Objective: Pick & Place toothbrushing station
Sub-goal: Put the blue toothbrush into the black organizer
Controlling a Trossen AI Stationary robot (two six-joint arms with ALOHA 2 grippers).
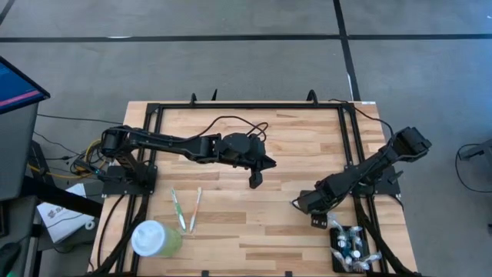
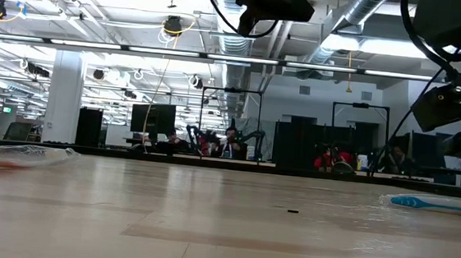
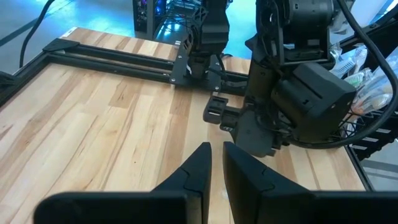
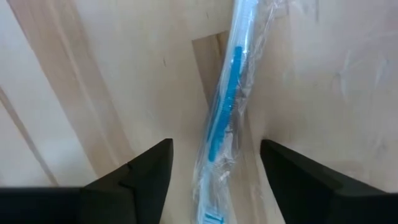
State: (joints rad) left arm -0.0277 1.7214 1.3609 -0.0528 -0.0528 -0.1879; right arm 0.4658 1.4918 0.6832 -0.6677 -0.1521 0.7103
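Note:
The toothbrushing station [image 1: 350, 248], a small black holder with several wrapped items in it, stands at the table's near right corner; it also shows in the left wrist view [image 3: 367, 74]. My right gripper [image 1: 317, 220] is just left of it, low over the table and open. Its fingers [image 4: 149, 162] stand on either side of a wrapped blue toothbrush [image 4: 227, 93] that lies flat on the wood, and they do not touch it. My left gripper [image 1: 255, 181] hovers over the table's middle, empty, its fingers [image 3: 199, 168] shut but for a narrow slit.
Two loose toothbrushes [image 1: 186, 209] lie at the near left. A pale green cup with a white lid [image 1: 154, 238] stands by the near left edge. A black frame [image 1: 246, 108] runs round the table's far and side edges. The wrapped toothbrush also shows in the low view [image 2: 431, 204].

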